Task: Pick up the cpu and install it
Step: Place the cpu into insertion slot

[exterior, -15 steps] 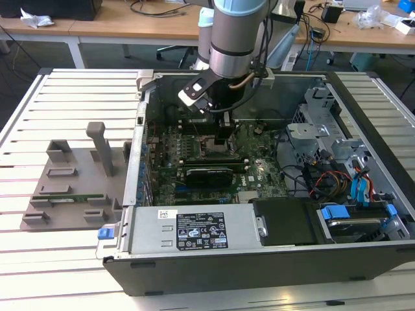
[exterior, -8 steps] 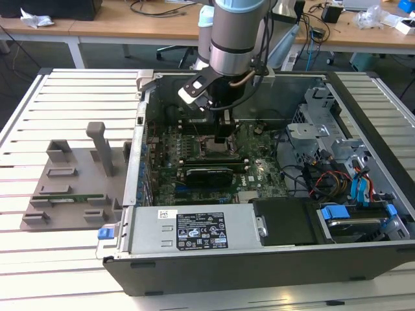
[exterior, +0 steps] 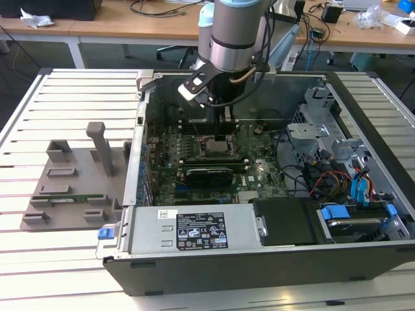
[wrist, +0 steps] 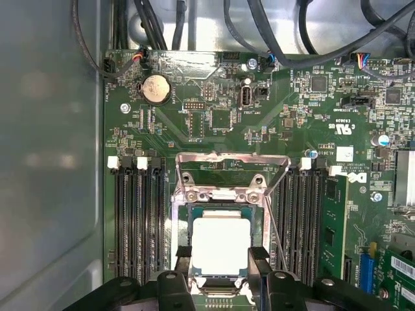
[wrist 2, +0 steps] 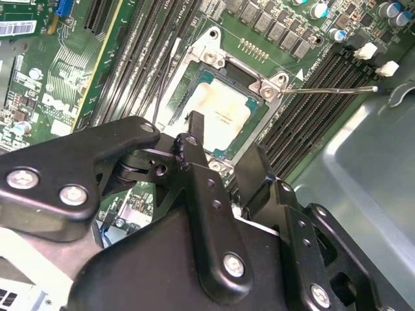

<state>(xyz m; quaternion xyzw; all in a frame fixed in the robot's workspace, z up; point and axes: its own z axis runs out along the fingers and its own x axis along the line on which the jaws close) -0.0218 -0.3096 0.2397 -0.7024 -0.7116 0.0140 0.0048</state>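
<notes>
Hand [wrist: 221,262] down inside the open computer case [exterior: 259,275], directly over the processor socket [wrist: 224,194], fingers [wrist: 183,260] spread to roughly the chip's width and standing either side of the cpu [wrist: 220,243], closed on the chip's edges. Cpu lying flat and square within the socket frame, silvery lid upward, load plate hinged open, thin retention lever [wrist 2: 331,90] swung out over the memory slots [wrist: 136,220]. Judged light, thin and rigid, with a smooth metal lid offering little friction; probably fragile at the contact face underneath and over the socket pins, so best taken by two opposite edges, kept level, never pressed down or dragged sideways. From the first wrist view: the straight-down alignment of chip and frame, plus the coin battery [wrist: 155,89] and cables beyond. From the second wrist view: an oblique look past the black finger linkages, giving the fingers at the chip's sides and the lever's position. From the exterior view: arm [exterior: 233,32] reaching into the case, the case itself resting on the slatted tabletop [exterior: 71,259], and a grey parts fixture [exterior: 65,188] at the exterior view's left, well apart from the hand.
</notes>
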